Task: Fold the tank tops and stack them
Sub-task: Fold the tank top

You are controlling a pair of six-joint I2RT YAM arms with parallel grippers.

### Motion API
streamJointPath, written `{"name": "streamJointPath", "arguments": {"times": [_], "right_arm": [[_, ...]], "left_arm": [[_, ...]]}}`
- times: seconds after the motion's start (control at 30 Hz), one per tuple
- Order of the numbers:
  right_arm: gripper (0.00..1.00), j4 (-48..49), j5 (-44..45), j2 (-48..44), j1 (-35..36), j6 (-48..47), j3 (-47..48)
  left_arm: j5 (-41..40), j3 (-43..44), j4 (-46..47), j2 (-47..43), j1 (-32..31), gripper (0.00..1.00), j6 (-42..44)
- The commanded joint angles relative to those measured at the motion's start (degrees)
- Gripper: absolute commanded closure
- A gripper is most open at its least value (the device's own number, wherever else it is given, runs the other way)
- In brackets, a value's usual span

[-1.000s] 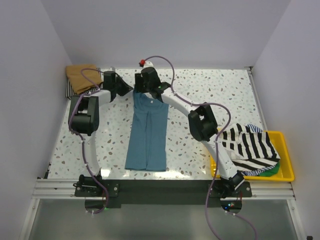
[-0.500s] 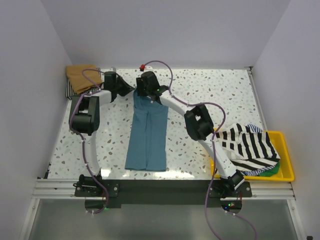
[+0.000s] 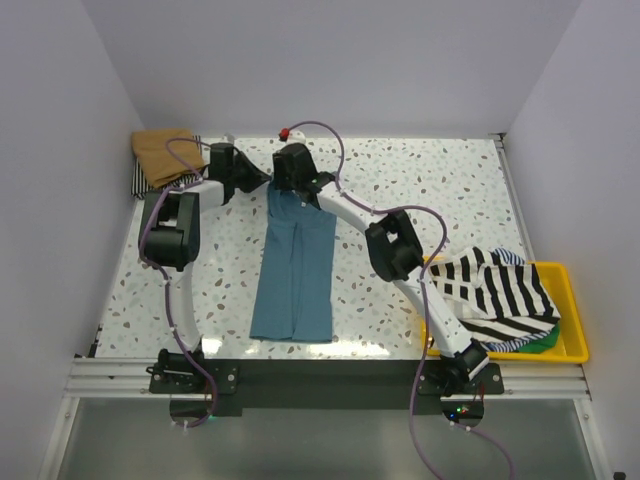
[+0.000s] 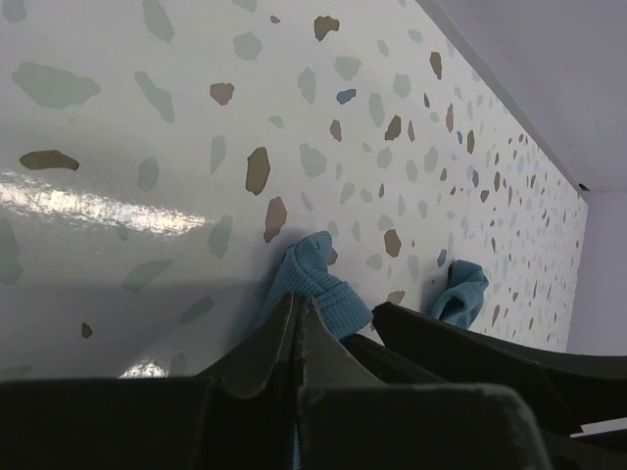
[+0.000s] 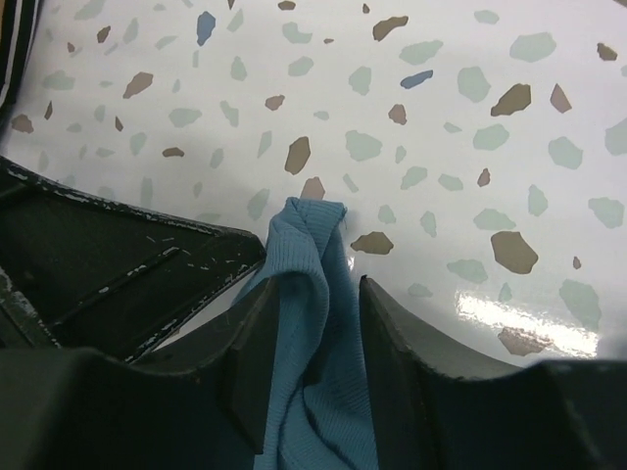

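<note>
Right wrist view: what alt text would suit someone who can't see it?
A bunched end of a teal-blue tank top lies between the two dark fingers of the right gripper, on a white speckled table. Whether the fingers pinch it is unclear.

A teal top (image 3: 292, 270) lies lengthwise down the middle of the table (image 3: 430, 190), its hem by the near edge. The left gripper (image 3: 258, 180) and right gripper (image 3: 291, 188) sit side by side at its far end. A tan top (image 3: 163, 150) rests in the far left corner on a striped one (image 3: 138, 180). At the near right corner, a yellow tray (image 3: 572, 300) holds striped tops (image 3: 500, 290) over a green one (image 3: 545, 343).
</note>
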Motion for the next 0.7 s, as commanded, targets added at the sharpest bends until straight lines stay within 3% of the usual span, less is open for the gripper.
{"name": "streamJointPath", "arguments": {"times": [0.0,0.33,0.5,0.67], "right_arm": [[0.55,2.31,1.32,0.77,-0.02,0.74,2.66],[0.55,6.26,4.05,-3.27,-0.29,3.02,-3.49],[0.56,5.12,4.83,-2.21,-0.29,3.81,-1.47],[0.60,8.10,4.75,-5.37,-1.16,6.10,-7.61]], "left_arm": [[1.11,1.77,3.16,0.44,-0.45,1.00,-0.09],[0.85,2.74,2.20,1.32,-1.42,1.00,0.08],[0.67,3.53,1.49,2.11,-1.68,1.00,0.08],[0.50,3.88,0.96,3.25,-1.86,1.00,0.17]]}}
